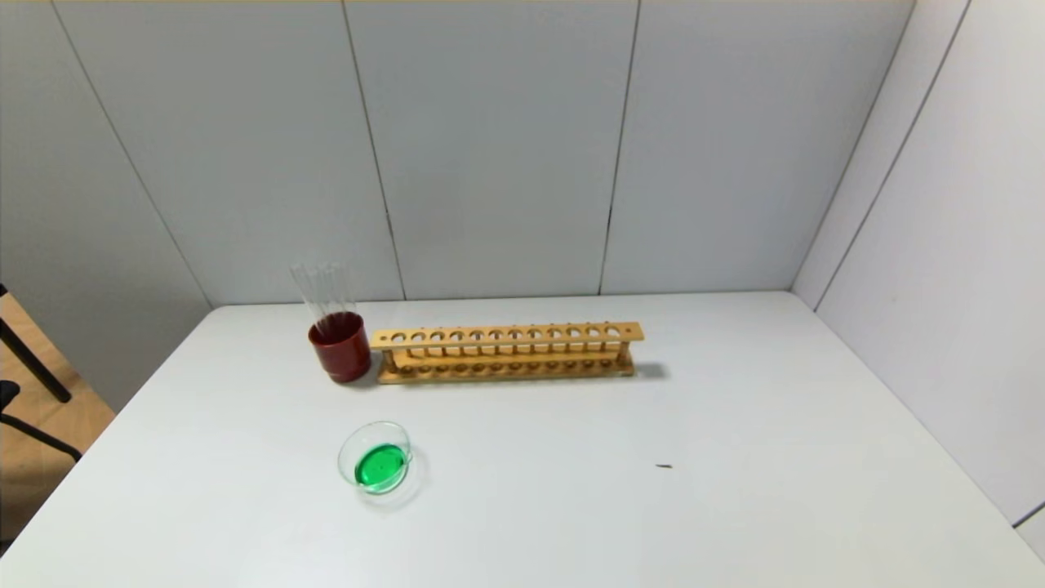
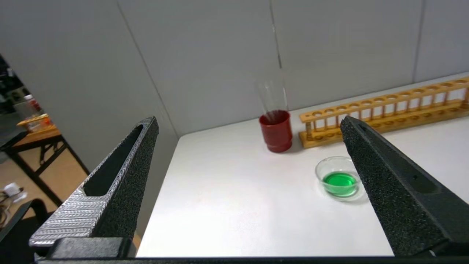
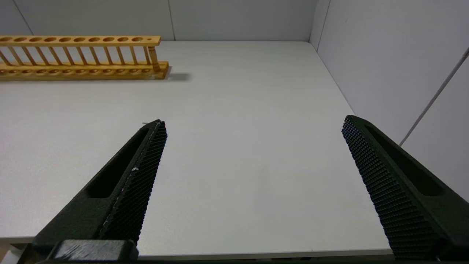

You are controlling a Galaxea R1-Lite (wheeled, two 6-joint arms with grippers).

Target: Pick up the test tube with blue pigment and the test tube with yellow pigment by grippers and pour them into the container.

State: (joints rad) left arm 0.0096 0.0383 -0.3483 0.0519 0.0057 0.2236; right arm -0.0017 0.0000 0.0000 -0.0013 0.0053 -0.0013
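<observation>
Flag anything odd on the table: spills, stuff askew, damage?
No spills or damage visible. Two oddities: the glass dish holds green liquid, not blue or yellow, and the wooden rack stands empty while the clear tubes lean in the red cup. Left pincer and right pincer are open, off the table's near edge.

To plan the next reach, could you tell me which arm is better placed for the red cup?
Probably left: the left gripper faces the red cup; the right gripper sees only the rack.

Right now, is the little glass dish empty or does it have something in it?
Not empty: the glass dish holds a shallow pool of bright green liquid at its bottom.
</observation>
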